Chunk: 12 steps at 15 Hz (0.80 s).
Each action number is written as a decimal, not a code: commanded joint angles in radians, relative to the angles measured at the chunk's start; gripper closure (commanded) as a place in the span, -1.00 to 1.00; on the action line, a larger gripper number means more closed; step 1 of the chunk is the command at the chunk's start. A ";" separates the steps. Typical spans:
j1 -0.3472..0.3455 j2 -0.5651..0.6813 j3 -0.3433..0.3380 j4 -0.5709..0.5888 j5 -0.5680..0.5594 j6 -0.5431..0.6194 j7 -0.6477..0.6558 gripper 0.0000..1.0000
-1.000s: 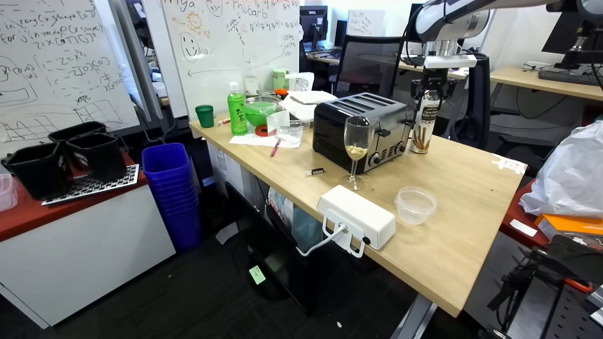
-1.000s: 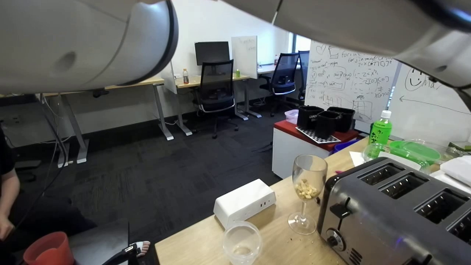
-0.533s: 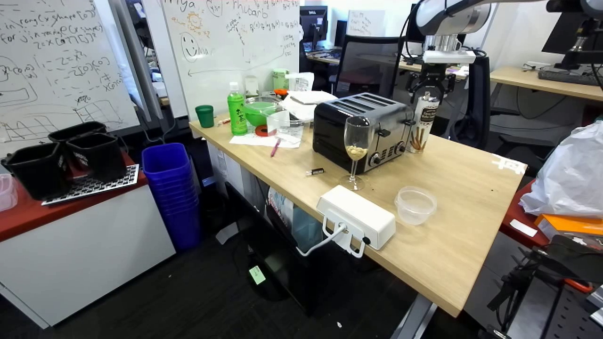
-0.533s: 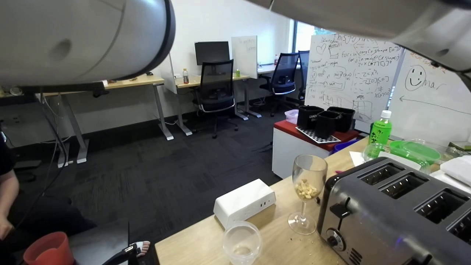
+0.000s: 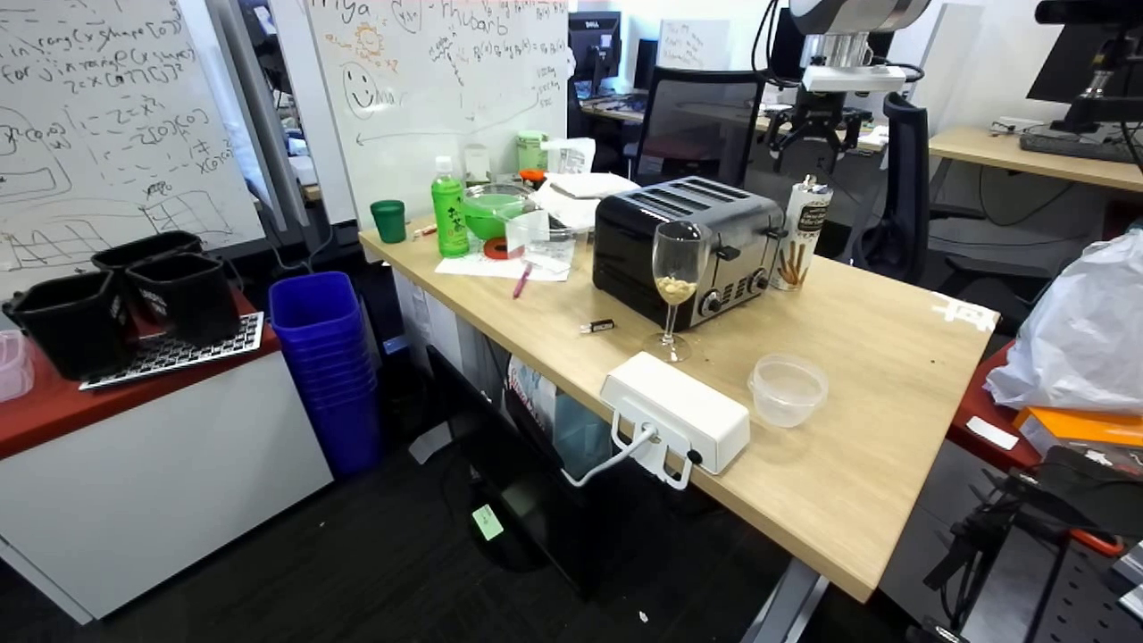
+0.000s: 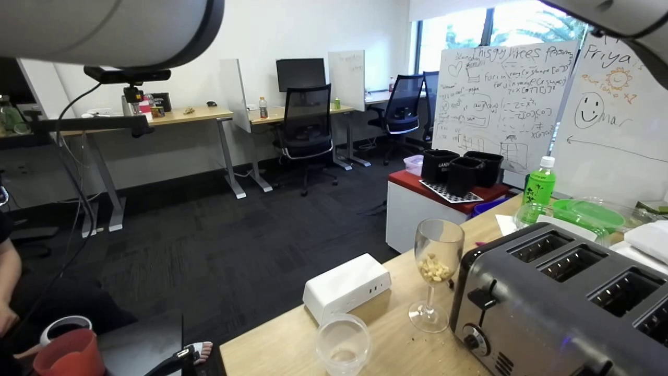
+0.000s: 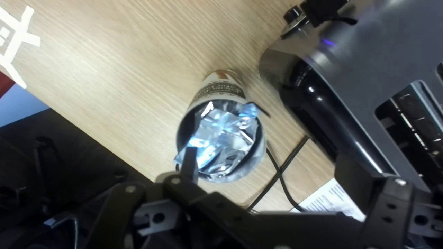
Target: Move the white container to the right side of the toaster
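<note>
A white container (image 5: pixel 803 232) beside a black and steel toaster (image 5: pixel 728 221), left and right being reckoned as one faces the toaster's dials (image 5: pixel 759 279). The container, a tall labelled canister, stands upright on the wooden table (image 5: pixel 866 429) just beside the toaster's right end, with a narrow gap between the two; seen from above in the wrist view, its mouth shows crumpled silvery foil (image 7: pixel 223 138). The gripper (image 7: pixel 267 162) hangs higher than the toaster, off the same end and over the container; its two fingers are spread wide apart, and in the wrist view one of them overlaps the container's rim in projection. Dark cords (image 7: pixel 281 170) and a printed sheet (image 7: pixel 330 200) lie near the toaster's right end. In both exterior views a stemmed glass (image 6: pixel 438 239), partly filled with pale pieces resembling nuts, stands near the toaster's left front corner. A white box (image 6: pixel 347 287) with ports lies farther out from that corner, and a clear plastic tub (image 5: pixel 788 389) sits in front of the toaster, well apart from it. Behind the toaster are a green bottle (image 5: pixel 449 214) and a green bowl (image 5: pixel 484 219); a dark green cup (image 5: pixel 388 221) stands farther off on the same side. White tape (image 5: pixel 964 311), in crossed strips, is stuck to the table well to the front and right of the toaster.
</note>
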 commanded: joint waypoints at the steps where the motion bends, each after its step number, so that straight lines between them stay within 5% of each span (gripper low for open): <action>1: 0.060 -0.094 -0.013 -0.109 -0.077 0.044 -0.051 -1.00; 7: 0.196 -0.341 0.007 -0.345 -0.240 0.181 -0.121 -1.00; 12: 0.257 -0.587 0.078 -0.580 -0.268 0.263 -0.186 -1.00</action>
